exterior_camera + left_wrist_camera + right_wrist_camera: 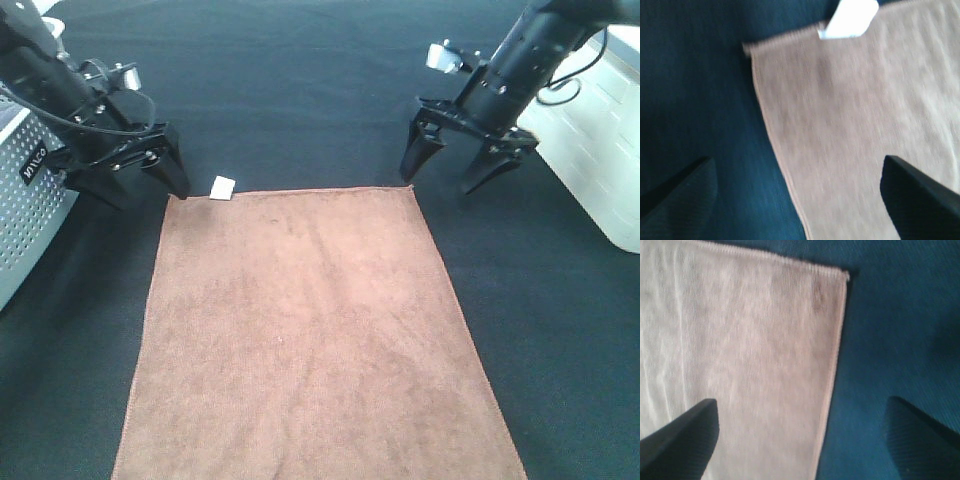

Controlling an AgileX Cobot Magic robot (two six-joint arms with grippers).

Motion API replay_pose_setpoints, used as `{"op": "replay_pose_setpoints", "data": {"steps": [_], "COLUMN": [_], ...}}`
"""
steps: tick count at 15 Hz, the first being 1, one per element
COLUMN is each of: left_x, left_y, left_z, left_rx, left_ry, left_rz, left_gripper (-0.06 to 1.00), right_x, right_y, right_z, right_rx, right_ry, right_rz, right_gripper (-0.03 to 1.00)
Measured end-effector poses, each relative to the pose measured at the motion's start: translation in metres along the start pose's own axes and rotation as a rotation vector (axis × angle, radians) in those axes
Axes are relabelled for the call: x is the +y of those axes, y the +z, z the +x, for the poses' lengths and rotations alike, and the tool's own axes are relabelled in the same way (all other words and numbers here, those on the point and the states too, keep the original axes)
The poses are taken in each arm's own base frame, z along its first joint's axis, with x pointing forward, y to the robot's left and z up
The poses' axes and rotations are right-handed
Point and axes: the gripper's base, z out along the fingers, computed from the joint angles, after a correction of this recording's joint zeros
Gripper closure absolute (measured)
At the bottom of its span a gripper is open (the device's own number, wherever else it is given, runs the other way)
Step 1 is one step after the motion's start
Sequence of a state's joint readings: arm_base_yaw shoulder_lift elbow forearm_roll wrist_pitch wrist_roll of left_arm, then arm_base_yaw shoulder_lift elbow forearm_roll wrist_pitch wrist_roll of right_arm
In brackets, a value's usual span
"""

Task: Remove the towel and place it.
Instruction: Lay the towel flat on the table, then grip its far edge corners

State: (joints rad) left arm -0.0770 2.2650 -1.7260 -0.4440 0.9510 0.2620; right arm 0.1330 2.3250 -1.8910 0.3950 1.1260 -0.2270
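The brown towel lies spread flat on the black-clothed table, its white tag sticking out at the far left corner. The left pincer is at that corner, jaws wide apart, with one finger over the cloth and the other over the towel (the side hem runs between them). The right pincer straddles the far right corner the same way, also spread open and gripping nothing.
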Motion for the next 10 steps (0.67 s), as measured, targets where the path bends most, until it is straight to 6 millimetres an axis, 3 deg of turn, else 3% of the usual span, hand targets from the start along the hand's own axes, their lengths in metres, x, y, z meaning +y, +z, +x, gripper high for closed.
{"op": "replay_pose_setpoints", "data": {"steps": [5, 10], "left_x": [0.01, 0.014], "left_y": [0.027, 0.037], "left_z": [-0.011, -0.01], "left_rx": [0.005, 0.019], "left_ry": [-0.009, -0.001], "left_rz": [-0.002, -0.021], "left_gripper": [0.11, 0.11], "right_x": [-0.016, -0.019], "right_y": [0.042, 0.054], "right_z": [-0.013, -0.018], "right_rx": [-0.061, -0.094], "right_ry": [0.007, 0.02], "right_rz": [-0.009, -0.039], "right_gripper": [0.15, 0.16]}}
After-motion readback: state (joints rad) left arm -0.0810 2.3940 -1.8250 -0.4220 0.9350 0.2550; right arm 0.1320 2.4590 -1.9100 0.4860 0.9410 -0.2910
